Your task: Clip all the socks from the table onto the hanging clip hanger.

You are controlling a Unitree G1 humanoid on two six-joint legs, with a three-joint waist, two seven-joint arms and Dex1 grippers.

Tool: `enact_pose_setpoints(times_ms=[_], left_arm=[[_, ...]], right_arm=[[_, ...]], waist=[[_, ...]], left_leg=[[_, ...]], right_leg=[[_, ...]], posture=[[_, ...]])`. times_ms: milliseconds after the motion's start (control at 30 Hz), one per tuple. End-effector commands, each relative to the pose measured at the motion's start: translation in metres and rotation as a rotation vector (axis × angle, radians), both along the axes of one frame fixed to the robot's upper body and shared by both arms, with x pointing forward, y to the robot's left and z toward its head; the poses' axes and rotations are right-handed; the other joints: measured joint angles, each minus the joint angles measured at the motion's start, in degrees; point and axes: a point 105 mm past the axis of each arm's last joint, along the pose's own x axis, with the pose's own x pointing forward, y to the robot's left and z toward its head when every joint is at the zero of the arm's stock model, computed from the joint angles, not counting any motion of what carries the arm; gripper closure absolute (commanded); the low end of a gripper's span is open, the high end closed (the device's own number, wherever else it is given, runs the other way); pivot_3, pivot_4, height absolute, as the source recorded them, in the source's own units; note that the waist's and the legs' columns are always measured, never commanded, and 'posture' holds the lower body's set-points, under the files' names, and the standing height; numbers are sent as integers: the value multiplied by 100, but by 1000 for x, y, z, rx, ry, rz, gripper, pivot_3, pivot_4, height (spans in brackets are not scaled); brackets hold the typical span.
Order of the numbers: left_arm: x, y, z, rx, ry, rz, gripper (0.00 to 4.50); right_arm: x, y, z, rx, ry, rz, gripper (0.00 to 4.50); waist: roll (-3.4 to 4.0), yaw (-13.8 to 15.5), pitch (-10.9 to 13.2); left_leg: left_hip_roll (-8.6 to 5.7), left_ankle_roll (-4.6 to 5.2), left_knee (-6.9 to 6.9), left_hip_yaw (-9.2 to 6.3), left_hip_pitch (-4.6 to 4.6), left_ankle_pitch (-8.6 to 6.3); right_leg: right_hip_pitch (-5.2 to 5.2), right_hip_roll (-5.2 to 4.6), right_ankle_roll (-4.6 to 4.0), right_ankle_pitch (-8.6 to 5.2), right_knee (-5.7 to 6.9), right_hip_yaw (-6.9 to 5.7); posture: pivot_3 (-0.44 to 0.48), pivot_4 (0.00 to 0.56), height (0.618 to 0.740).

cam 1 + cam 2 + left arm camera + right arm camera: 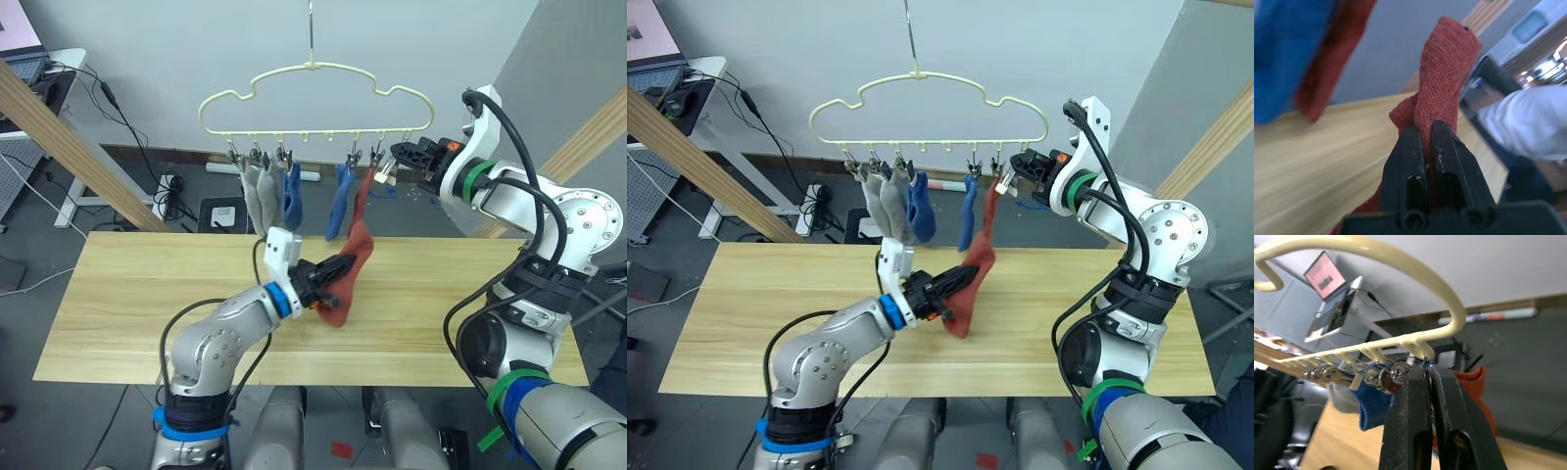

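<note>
Left tool (pixel 345 264) clamped on rust-red sock (pixel 355 257), right tool (pixel 390 163) pinching hanger's end clip (pixel 1426 366)

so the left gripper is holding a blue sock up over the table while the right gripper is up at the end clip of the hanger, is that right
Not quite: the sock in the left gripper is rust-red, not blue, as the left wrist view shows. The rest stands: it is held above the table, and the right gripper is at the end clip of the clip hanger.
</note>
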Motion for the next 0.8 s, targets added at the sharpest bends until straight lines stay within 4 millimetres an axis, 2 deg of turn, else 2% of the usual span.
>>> enact_pose_setpoints(times_ms=[33,200,800], left_arm=[[3,-2,10,-84,41,9,4451],[7,-6,19,-160,85,9,4451],[19,-5,24,-146,92,15,4451]], right_arm=[[-6,-5,8,14,-16,-8,4500],[-8,-3,8,29,-11,7,4500],[-14,6,12,39,-36,57,4500]], waist=[[0,-10,0],[0,-12,0],[0,-19,2]], left_leg=[[0,1,0,5,0,-1],[-3,3,1,8,0,-2],[-5,3,-2,20,0,-2]], right_leg=[[-1,0,0,0,0,-1],[-3,0,0,0,0,-4],[-7,3,2,-1,-3,0]], posture=[[110,367,740],[112,367,740],[106,366,740]])
